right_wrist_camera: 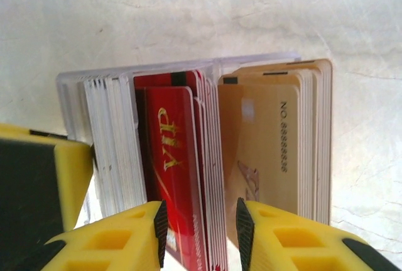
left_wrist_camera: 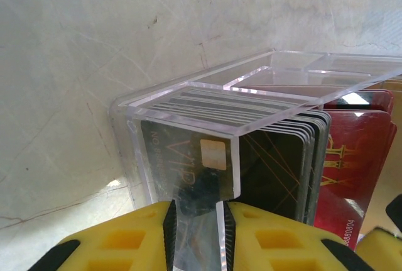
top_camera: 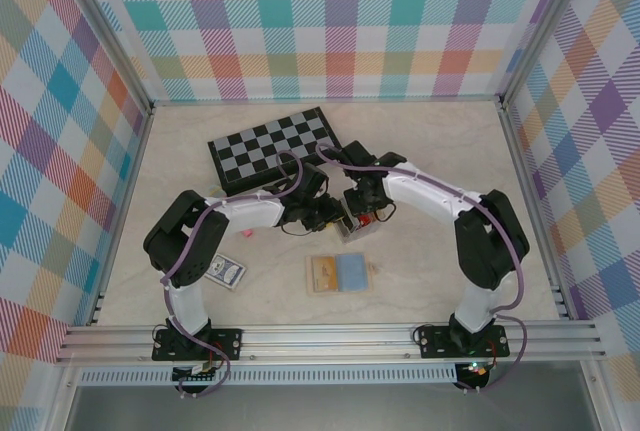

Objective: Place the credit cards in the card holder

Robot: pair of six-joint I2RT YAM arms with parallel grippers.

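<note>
A pale marble-look table is seen from above, enclosed by pastel checked walls. At far left lies a blue-patterned playing-card pack. Behind the centre sits a black-and-white chessboard. The two arms bend inward and meet mid-table, where the clear card holder stands. Just in front of it lies a flat tray, one half gold and the other blue. The left gripper is at one end of the holder. In its wrist view the yellow fingers stand a narrow gap apart, with the holder's clear end wall running down between them. Whether the pads press on the plastic cannot be told. Right behind that wall stand the black cards, on edge in one slot, the front one marked VIP. The red cards fill the next slot and the gold cards the one beyond. The right gripper straddles the near end of the red stack, its fingers a little apart on either side. Whether they pinch the cards cannot be told.
</note>
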